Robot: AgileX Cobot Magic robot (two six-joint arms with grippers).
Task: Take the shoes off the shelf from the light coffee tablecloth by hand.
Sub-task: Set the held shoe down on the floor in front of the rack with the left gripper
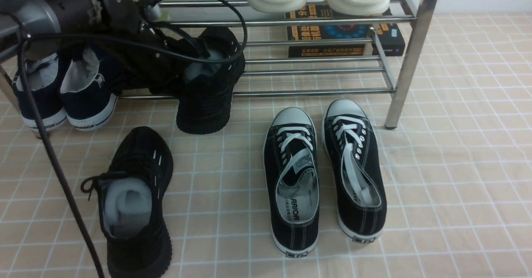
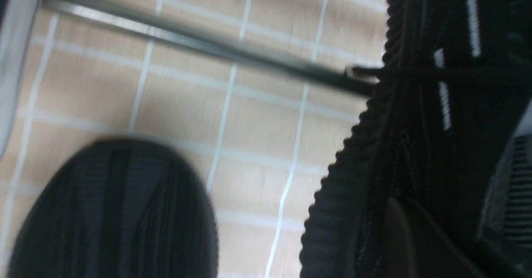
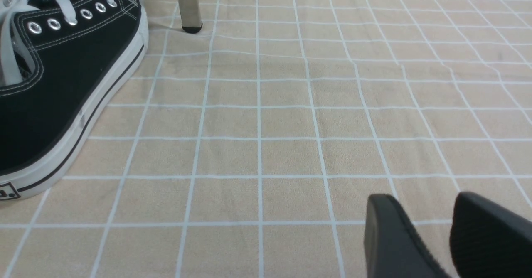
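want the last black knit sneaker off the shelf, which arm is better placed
Left. The left arm is at the black knit sneaker leaning on the shelf, jaws shut on it; the right arm's jaws stand open over bare tablecloth.

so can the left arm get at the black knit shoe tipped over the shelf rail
likely yes: its end effector sits right at the shoe collar, nothing between them; grip unclear
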